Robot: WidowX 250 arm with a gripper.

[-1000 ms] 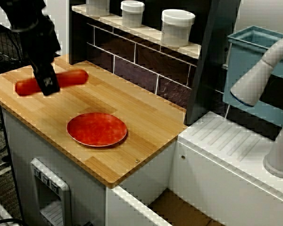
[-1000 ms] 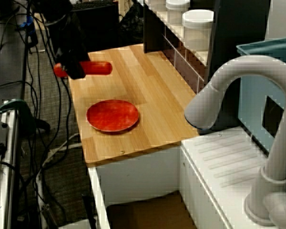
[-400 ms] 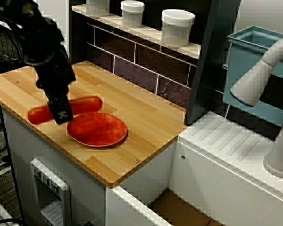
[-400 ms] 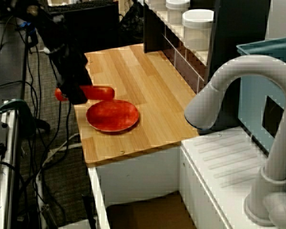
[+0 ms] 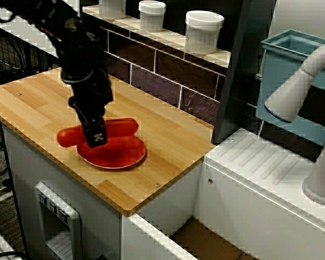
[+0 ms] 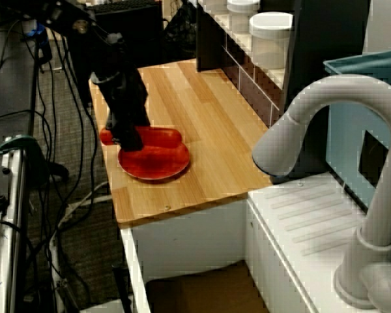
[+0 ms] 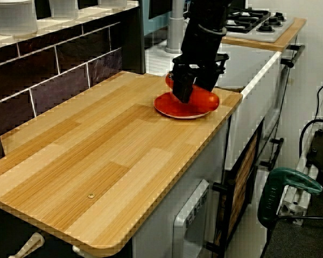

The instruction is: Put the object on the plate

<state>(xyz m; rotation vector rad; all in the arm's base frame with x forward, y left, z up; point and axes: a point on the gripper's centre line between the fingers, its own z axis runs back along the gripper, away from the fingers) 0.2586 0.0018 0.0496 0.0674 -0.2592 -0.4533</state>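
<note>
Red-orange and smooth, the object (image 5: pixel 117 128) looks like a rigid plastic sausage: probably light, stiff enough not to sag, and slick enough to roll or slip if pinched near a rounded end. The hand (image 5: pixel 96 135) grips it around the middle, fingers closed across its width, which seems the safest place since both ends balance out. It hangs level over the plate (image 5: pixel 119 155), one end reaching past the plate's rim toward the worktop (image 5: pixel 168 135) edge. Whether it touches the plate cannot be told. Being about as long as the plate is wide, it would likely need centring, or it may roll off once let go.
</note>
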